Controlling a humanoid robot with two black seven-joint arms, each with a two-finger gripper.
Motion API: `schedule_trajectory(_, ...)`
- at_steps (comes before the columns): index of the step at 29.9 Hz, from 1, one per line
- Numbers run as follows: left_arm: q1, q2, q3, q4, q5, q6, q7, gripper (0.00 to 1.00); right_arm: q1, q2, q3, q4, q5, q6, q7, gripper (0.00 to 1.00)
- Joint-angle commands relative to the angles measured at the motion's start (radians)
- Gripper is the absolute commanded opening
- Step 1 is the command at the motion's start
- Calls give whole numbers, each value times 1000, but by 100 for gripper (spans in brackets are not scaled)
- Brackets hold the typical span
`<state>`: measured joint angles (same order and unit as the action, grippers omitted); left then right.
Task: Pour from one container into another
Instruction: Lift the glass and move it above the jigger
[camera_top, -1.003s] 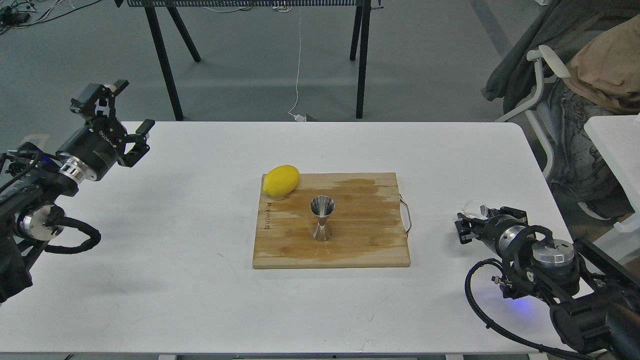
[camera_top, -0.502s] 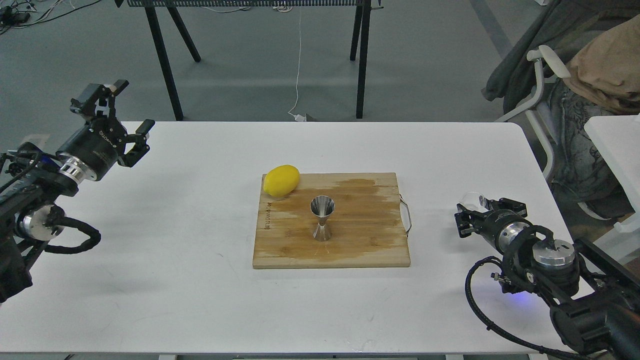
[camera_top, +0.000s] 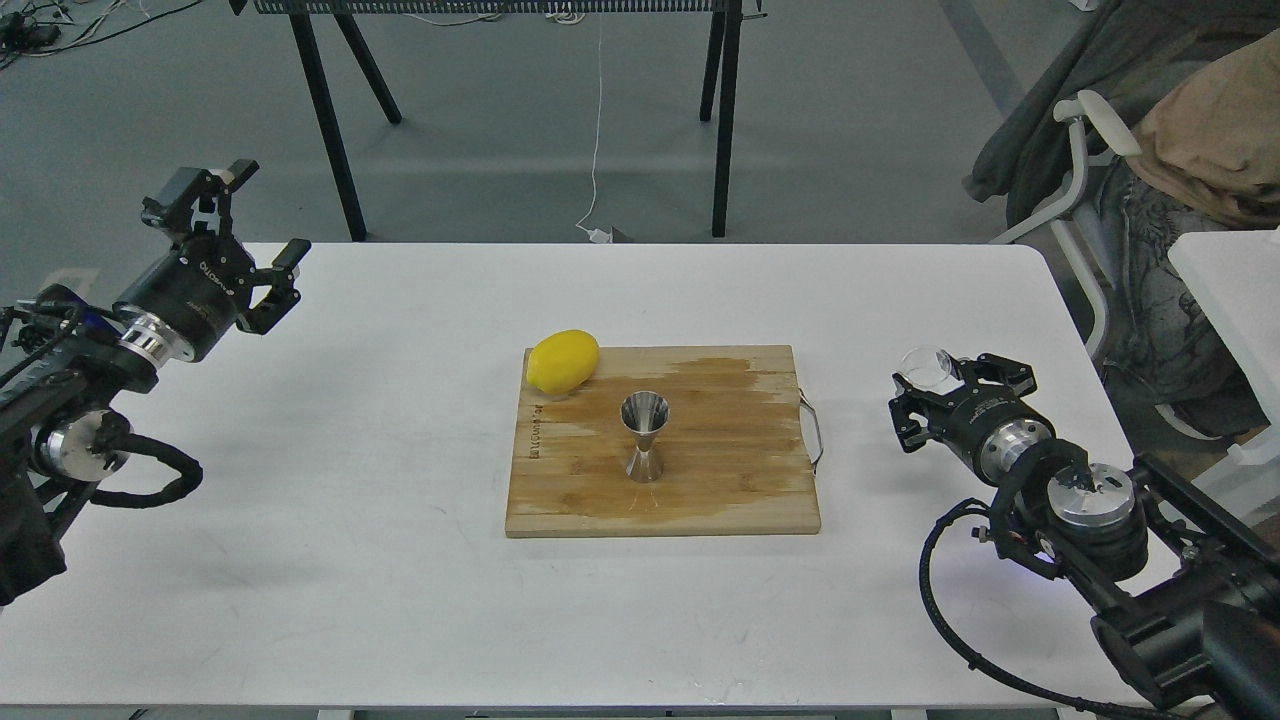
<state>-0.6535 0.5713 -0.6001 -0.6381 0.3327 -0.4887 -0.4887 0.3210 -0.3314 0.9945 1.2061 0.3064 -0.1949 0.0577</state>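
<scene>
The clear glass cup (camera_top: 926, 366) is held above the white table at the right, with my right gripper (camera_top: 942, 388) shut on it. It hangs to the right of the wooden cutting board (camera_top: 720, 500). The steel hourglass jigger (camera_top: 645, 436) stands upright near the middle of the board, well left of the cup. My left gripper (camera_top: 243, 218) hovers over the table's far left corner, open, with nothing between its fingers.
A yellow lemon (camera_top: 562, 360) lies on the board's far left corner. The board has a wire handle (camera_top: 815, 432) on its right side. A chair with clothes (camera_top: 1150, 160) stands beyond the table's right end, and black table legs (camera_top: 330, 120) stand behind.
My right gripper has risen and moved left and away from me, toward the board, carrying the glass cup. The left arm, jigger and lemon have not moved.
</scene>
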Motion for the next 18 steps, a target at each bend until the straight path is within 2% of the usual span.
schedule_trajectory(1, -2, -16, 2, 0, 2, 0, 0, 99, 6, 0, -2, 76, -139, 23, -12, 47)
schedule_trajectory(7, -2, -39, 13, 0, 5, 0, 0, 99, 53, 28, -65, 154, -305, 38, -27, 46)
schedule_trajectory(18, -12, -44, 23, 0, 5, 0, 0, 99, 196, 52, -287, 196, -524, 61, -27, 46)
